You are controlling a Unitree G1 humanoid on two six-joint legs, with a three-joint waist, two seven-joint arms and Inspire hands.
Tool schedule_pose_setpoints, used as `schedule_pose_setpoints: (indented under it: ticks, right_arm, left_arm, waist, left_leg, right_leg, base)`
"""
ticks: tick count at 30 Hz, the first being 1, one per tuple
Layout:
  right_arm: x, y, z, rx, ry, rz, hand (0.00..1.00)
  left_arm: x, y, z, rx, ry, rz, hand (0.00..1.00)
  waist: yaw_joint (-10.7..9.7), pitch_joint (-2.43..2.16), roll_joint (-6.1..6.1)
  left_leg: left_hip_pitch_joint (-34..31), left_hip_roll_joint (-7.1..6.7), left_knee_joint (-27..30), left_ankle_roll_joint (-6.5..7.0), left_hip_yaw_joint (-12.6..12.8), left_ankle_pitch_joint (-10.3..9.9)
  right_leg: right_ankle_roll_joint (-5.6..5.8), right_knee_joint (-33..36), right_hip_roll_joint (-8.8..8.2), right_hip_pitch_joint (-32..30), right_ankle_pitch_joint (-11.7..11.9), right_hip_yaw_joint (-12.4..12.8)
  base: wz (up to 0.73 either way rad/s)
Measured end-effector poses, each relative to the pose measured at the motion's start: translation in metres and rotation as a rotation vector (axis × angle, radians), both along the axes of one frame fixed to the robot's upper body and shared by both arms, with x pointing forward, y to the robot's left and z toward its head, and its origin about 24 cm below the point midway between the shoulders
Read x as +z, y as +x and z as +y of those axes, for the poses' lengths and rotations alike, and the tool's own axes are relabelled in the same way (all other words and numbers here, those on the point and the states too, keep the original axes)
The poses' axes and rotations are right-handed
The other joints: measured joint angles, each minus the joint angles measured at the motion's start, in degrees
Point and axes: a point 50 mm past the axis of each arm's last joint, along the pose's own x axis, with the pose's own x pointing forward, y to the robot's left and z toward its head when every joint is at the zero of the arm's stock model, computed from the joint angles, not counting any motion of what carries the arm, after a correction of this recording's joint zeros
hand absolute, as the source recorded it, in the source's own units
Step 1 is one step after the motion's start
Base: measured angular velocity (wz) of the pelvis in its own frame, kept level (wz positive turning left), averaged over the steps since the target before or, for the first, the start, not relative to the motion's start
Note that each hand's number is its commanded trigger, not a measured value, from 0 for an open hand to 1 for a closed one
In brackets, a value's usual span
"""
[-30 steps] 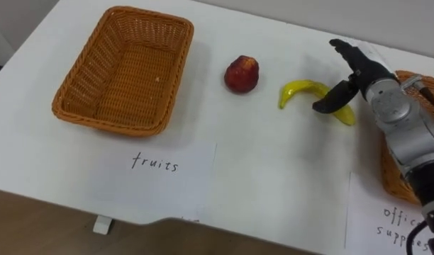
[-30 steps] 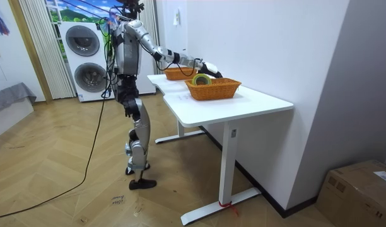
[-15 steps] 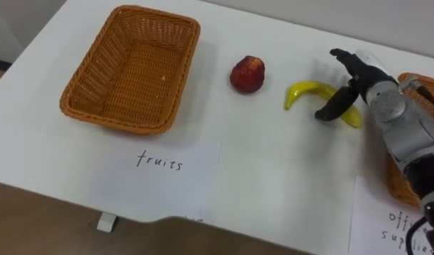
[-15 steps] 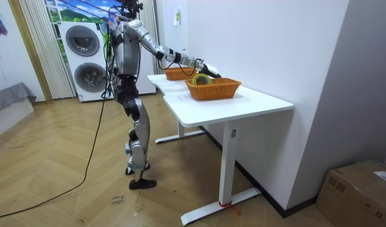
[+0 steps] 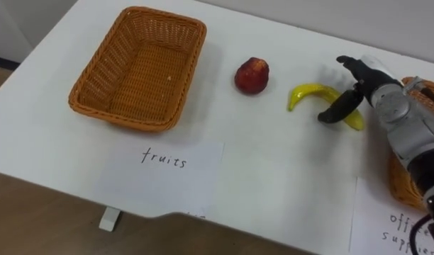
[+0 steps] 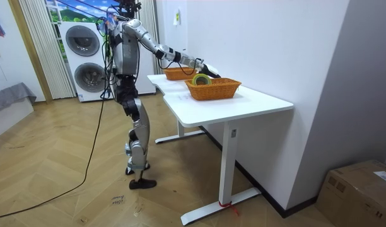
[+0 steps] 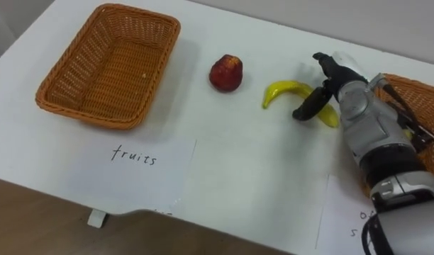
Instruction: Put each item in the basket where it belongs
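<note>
A yellow banana [image 5: 308,91] lies on the white table [image 5: 274,166], right of a red apple [image 5: 252,75]. My right hand [image 5: 364,79] hovers over the banana's right end, open: the fingers are stretched out and the dark thumb [image 5: 335,113] reaches down across the fruit. The empty wicker fruit basket [image 5: 100,99] stands at the far left above a paper label [image 5: 164,166] marked fruits. The office supplies basket [image 7: 420,98] sits at the right edge, partly hidden by my forearm. In the room view I stand at the table's end with that arm stretched over it.
A second paper label [image 5: 398,219] lies at the front right. The near table edge [image 5: 54,191] runs along the bottom left. In the room view the office basket [image 6: 213,89] holds a roll of tape [image 6: 200,79], and washing machines [image 6: 83,57] stand behind me.
The whole picture has shifted a little to the right, so the camera moved. My right hand has sunk slightly toward the banana's right end; the fruit has not moved.
</note>
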Motion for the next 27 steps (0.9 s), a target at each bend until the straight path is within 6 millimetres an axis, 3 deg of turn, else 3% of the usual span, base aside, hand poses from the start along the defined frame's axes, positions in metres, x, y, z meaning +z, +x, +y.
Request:
schedule_pose_setpoints:
  ticks: [11, 16, 27]
  right_arm:
    - [0.0, 0.003, 0.004, 0.044, -0.039, 0.067, 0.0]
    - [-0.005, 0.0, 0.001, 0.074, -0.078, 0.163, 0.0]
    - [-0.02, -0.007, 0.002, 0.119, -0.115, 0.277, 0.0]
  left_arm:
    - [0.0, 0.001, 0.0, -0.013, -0.001, 0.019, 0.0]
    - [0.001, 0.011, 0.002, -0.017, -0.009, 0.022, 0.0]
    - [0.001, 0.015, 0.003, -0.016, -0.012, 0.028, 0.0]
  waist:
    - [0.0, 0.0, -0.05]
    - [2.1, -0.3, -0.87]
    - [3.6, 0.29, -1.51]
  left_leg:
    - [0.1, 0.02, -0.1, -0.18, -0.4, 0.2]
    - [0.2, 0.13, -0.1, -0.34, -0.5, 0.4]
    - [0.0, 0.0, -0.1, -0.37, -0.9, 1.0]
  right_leg:
    - [-0.16, -0.1, -0.02, 0.1, 0.1, -0.8]
    - [-0.36, -0.2, 0.06, 0.2, 0.2, -0.9]
    - [-0.67, -0.2, -0.02, 0.3, 0.9, -1.3]
  base:
    - [0.02]
    - [0.0]
    - [0.0]
